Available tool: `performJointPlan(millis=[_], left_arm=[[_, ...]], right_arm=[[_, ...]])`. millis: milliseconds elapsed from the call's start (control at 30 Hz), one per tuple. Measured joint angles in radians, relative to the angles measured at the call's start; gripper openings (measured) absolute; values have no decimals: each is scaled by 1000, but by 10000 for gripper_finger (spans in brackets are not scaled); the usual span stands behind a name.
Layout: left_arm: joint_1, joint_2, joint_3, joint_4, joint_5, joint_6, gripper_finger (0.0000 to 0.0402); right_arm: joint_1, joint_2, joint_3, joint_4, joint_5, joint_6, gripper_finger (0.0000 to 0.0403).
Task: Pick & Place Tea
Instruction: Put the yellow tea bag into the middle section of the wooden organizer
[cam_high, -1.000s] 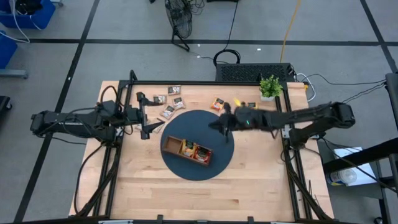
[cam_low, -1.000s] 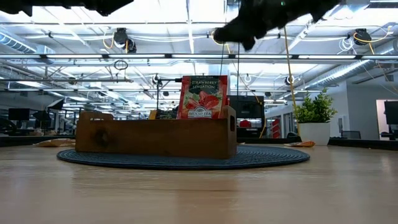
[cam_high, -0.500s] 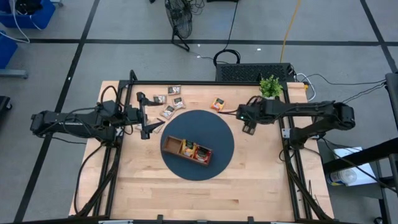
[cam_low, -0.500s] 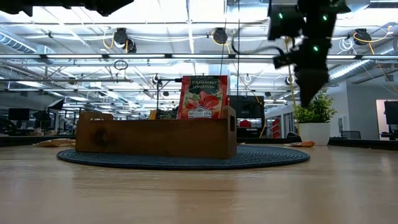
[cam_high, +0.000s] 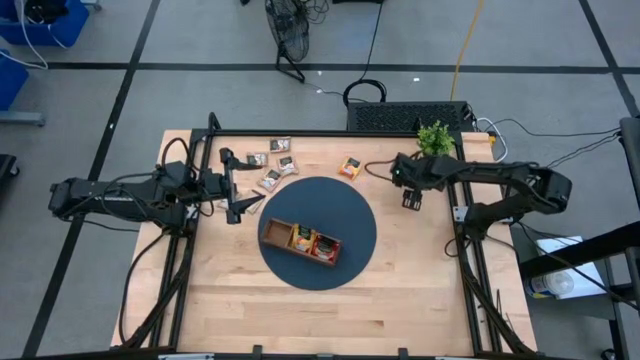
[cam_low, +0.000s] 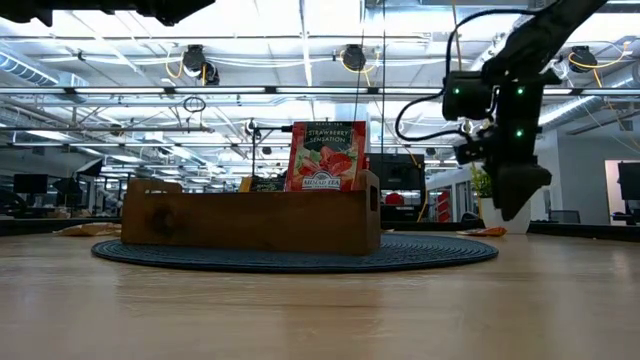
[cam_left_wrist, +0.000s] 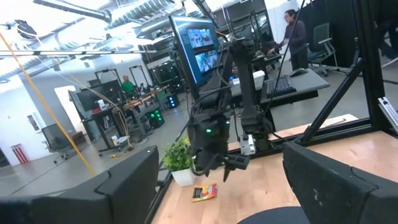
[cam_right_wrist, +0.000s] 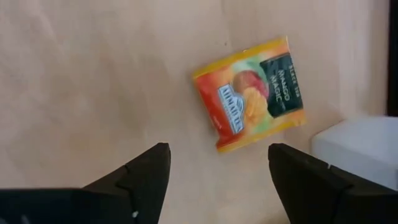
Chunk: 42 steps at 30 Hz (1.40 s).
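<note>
Two arms over the table (cam_high: 400, 290). Right gripper (cam_right_wrist: 217, 171), jaws open and empty, hangs above an orange sachet (cam_right_wrist: 250, 93) beside the plant pot (cam_right_wrist: 357, 146). Sachet lies ahead of the jaws, skewed. Left gripper (cam_left_wrist: 217, 180) farther off, jaws open.

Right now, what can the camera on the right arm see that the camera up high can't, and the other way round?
Only the right wrist view shows the printed mango picture on the orange tea sachet lying flat on the table. Only the high view shows the wooden tray on the round blue mat, the brown sachets and the left tool. Both show the open right tool.
</note>
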Motion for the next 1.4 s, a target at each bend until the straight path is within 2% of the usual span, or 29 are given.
performJointPlan(millis=[100,300,400,600,767,1000,1067,1200,1267,1400], left_arm=[[0,0,0,0,0,0,339],[0,0,0,1,0,0,337],[0,0,0,1,0,0,336],[0,0,0,1,0,0,331],[0,0,0,1,0,-1,331],[0,0,0,1,0,-1,325],[0,0,0,1,0,-1,327],[0,0,0,1,0,-1,326],[0,0,0,1,0,-1,323],[0,0,0,1,0,-1,320]], right_arm=[[-62,31,0,46,-73,-34,250],[-146,144,2,127,-101,-92,249],[-162,196,5,157,-148,-93,249],[-161,227,3,171,-171,-112,238],[-160,228,2,156,-186,-89,178],[-158,229,1,148,-217,-51,30],[-147,229,1,146,-230,-49,13],[-92,228,0,150,-147,-37,8],[-46,212,1,147,-70,-26,6],[91,157,22,68,34,33,4]])
